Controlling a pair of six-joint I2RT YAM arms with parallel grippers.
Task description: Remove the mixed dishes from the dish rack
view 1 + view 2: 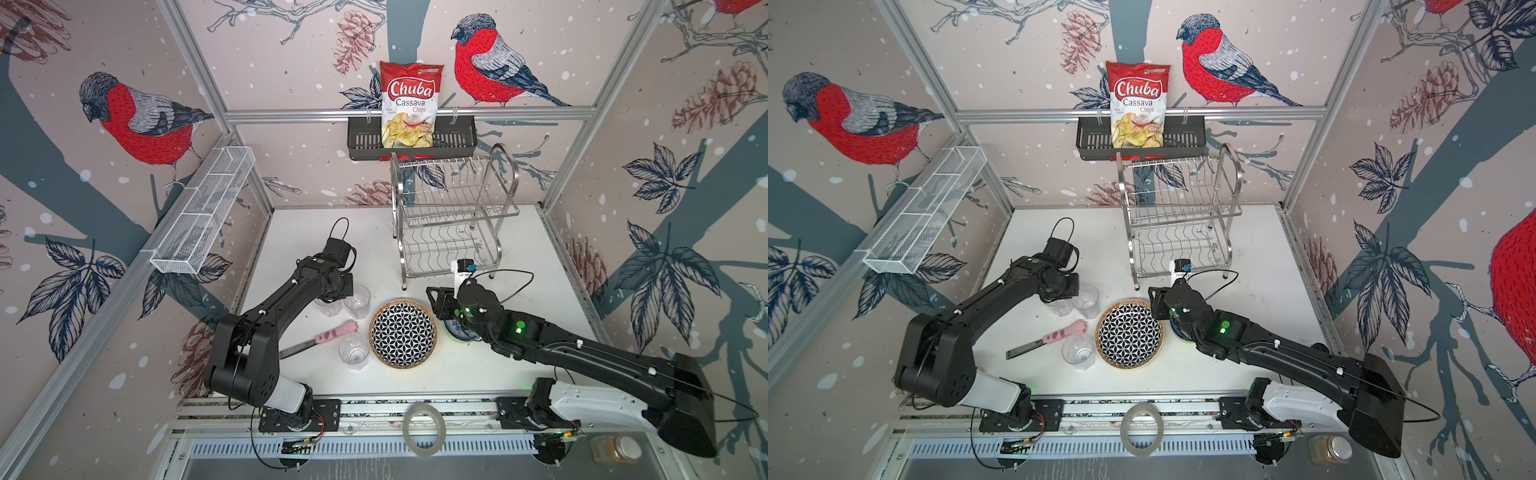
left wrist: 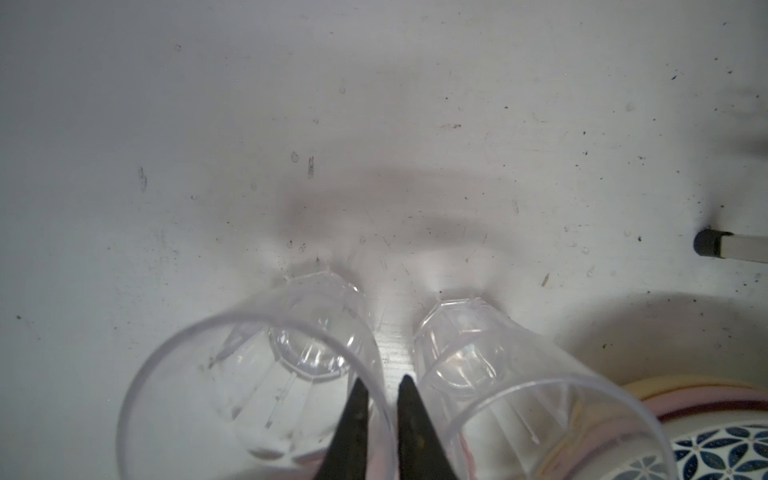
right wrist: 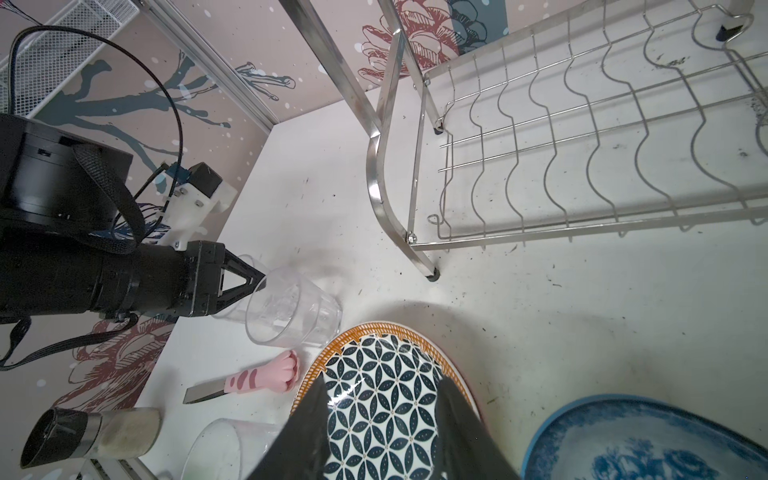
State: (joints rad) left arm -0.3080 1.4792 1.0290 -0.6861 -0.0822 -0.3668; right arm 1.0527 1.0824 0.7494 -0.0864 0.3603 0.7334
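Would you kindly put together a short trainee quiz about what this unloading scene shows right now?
1. True or false: the dish rack holds a plate.
2. How many clear glasses stand on the table?
3. The left gripper has its fingers at: A) two glasses, B) the blue bowl, C) the chip bag.
Key: 1 false; 2 three; 3 A.

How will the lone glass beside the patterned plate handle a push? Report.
Standing upright, the glass probably slides under a low push and may tip under a high one. Its smooth clear walls look slippery; likely light.
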